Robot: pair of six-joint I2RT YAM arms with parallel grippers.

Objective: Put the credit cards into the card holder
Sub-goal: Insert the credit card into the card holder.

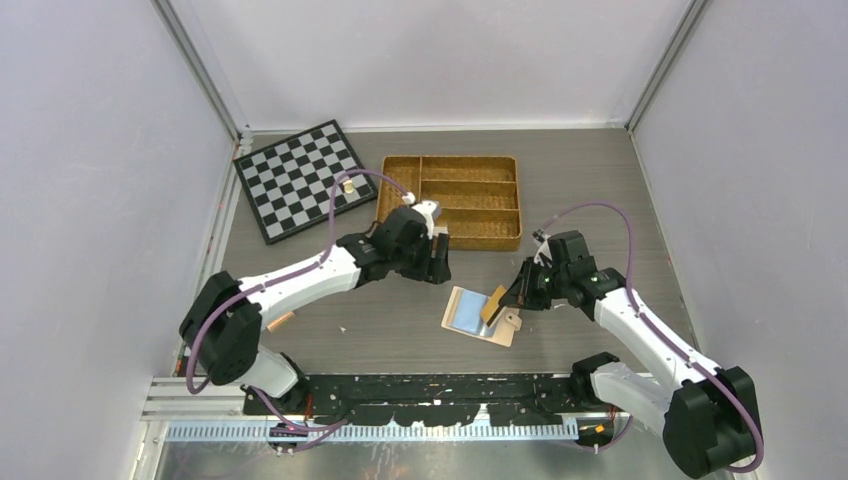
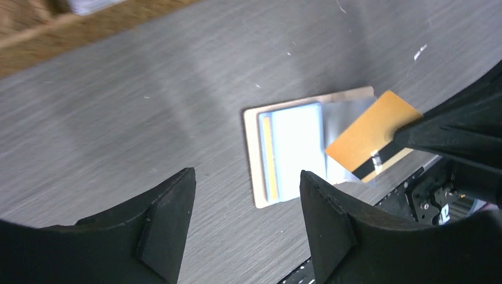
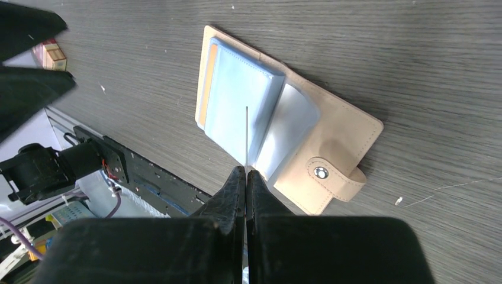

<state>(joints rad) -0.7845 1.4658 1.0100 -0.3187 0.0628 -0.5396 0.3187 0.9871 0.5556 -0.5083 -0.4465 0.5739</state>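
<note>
The card holder (image 1: 470, 318) lies open on the table, peach-beige, with pale blue clear sleeves (image 3: 243, 112) and a snap tab (image 3: 331, 177). An orange strip shows along the sleeves' left edge (image 2: 269, 157). My right gripper (image 1: 515, 293) is shut on an orange-tan credit card (image 1: 493, 305) with a black stripe (image 2: 370, 142). The card stands tilted over the sleeves. In the right wrist view it shows edge-on as a thin line (image 3: 246, 136) running out from the right gripper (image 3: 245, 173). My left gripper (image 1: 437, 258) hovers open behind the holder, with nothing between the fingers of the left gripper (image 2: 245, 201).
A wicker divided tray (image 1: 455, 200) stands at the back centre and a chessboard (image 1: 300, 178) with one small piece (image 1: 348, 185) at the back left. A small red-brown packet (image 1: 280, 320) lies near the left arm. A black rail (image 1: 430, 385) runs along the near edge.
</note>
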